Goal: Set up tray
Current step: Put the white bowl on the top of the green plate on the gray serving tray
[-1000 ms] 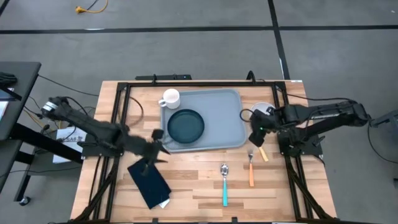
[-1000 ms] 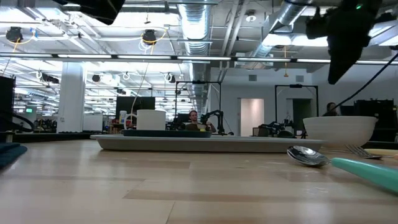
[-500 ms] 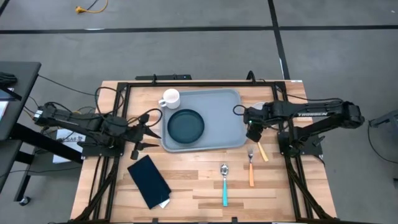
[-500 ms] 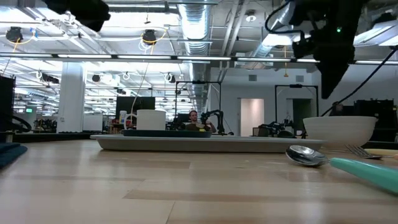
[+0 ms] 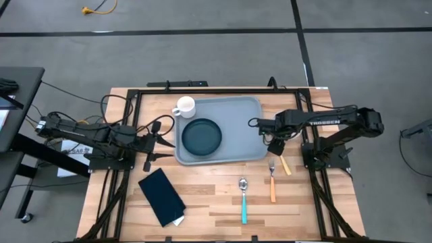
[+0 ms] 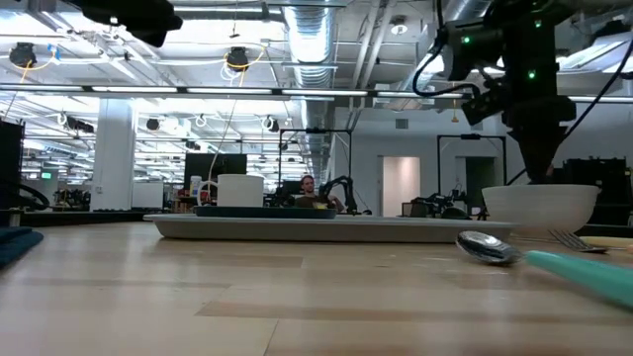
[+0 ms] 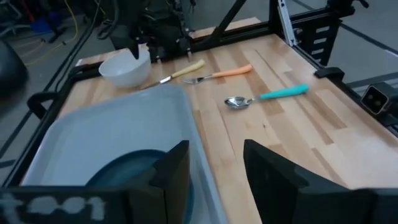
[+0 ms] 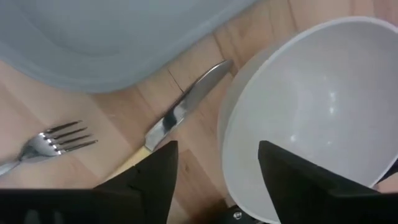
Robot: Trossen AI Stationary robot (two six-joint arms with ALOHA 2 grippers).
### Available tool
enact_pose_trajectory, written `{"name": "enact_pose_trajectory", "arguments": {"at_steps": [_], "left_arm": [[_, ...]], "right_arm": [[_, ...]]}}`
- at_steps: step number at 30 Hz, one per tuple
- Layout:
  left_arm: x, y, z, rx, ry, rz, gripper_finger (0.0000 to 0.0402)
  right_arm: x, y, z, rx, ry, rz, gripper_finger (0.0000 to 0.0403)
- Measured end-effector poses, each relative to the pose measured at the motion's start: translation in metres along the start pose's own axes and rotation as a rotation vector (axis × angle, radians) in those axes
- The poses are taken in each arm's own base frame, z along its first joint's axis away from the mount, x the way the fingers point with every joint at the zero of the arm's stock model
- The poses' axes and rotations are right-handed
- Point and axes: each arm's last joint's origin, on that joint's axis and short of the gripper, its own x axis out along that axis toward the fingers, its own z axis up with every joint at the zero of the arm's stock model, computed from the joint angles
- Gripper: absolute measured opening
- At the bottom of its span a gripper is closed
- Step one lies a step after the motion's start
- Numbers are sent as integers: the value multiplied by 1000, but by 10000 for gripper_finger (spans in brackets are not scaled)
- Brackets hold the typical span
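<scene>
The left gripper (image 5: 156, 140) was held high off the tray's left edge, fingers spread and empty, with bare wood between it and the navy napkin (image 5: 162, 197). The tray (image 5: 243, 128) lay at the table's back centre, carrying the dark plate (image 5: 202, 136), a white mug (image 5: 185, 106) at its corner. The right gripper (image 5: 274, 147) was poised just past the right rim, fingers parted over the white bowl (image 8: 311, 112), apparently not touching it; a knife (image 8: 180, 112) and fork (image 8: 53, 140) lay alongside.

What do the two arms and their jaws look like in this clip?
Both arms are dark, slim and jointed, with black cables looping along them. The right arm carries white lettering on its forearm; green indicator lights glow on it in the low view. Each gripper's jaws are flat, dark, angular plates.
</scene>
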Motion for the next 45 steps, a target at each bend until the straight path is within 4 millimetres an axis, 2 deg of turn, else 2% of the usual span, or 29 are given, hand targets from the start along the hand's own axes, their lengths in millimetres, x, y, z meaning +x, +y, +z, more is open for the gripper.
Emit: {"name": "enact_pose_trajectory", "arguments": {"at_steps": [7, 15, 19, 24, 26, 32, 36, 41, 45], "left_arm": [[0, 0, -2, 2, 24, 15, 142], [0, 0, -5, -6, 50, 11, 142], [0, 0, -6, -6, 65, 10, 142], [0, 0, -6, -11, 64, 10, 142], [0, 0, -6, -11, 64, 10, 142], [0, 1, -6, -19, 72, 59, 142], [-1, 1, -9, -25, 98, 64, 142], [-9, 2, -8, -49, 186, 49, 142], [-24, 3, -7, -81, 263, 46, 142]], "right_arm": [[11, -2, 7, 11, 61, -18, 219], [36, -8, 21, 40, 180, -42, 185], [40, -10, 22, 50, 222, -49, 137], [37, -16, 17, 85, 248, -55, 34], [33, -18, 16, 107, 253, -57, 11], [0, -21, 19, 126, 282, -91, 3], [-36, -15, 42, 119, 144, -65, 2], [-78, 3, 90, 81, -19, 29, 1], [-101, 27, 144, -10, -106, 111, 1]]}}
